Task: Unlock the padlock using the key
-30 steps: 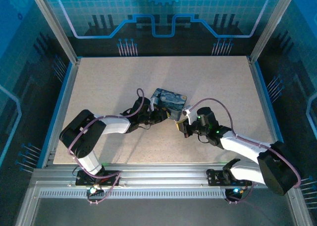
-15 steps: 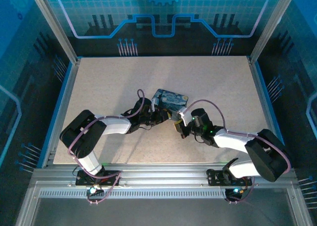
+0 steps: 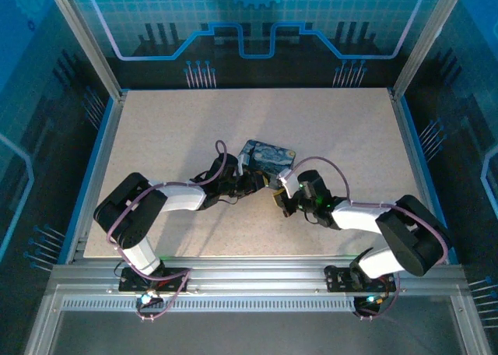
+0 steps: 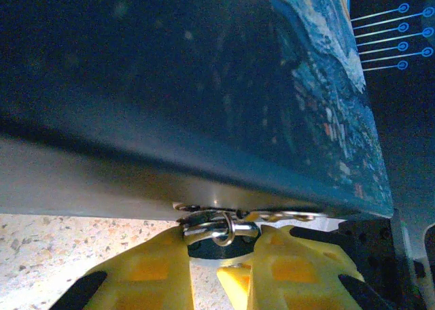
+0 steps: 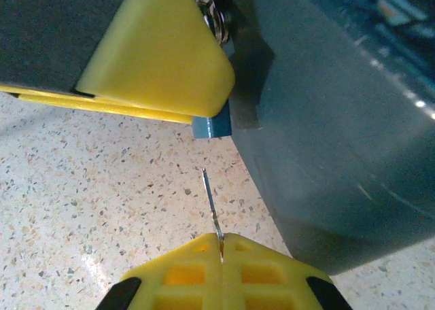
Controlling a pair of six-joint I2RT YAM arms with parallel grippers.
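Right hand (image 5: 221,245) pinches the key (image 5: 210,200); left hand (image 4: 219,250), wrist view, clamps the padlock (image 4: 226,227)

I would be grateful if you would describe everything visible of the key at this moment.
The key is a thin, flat sliver of silvery metal. Its lower end is pinched between the shut yellow fingers of the right gripper. The bare blade stands out, slightly tilted, above the speckled table. Its tip points at the blue padlock with a gap between them, and it touches nothing else.
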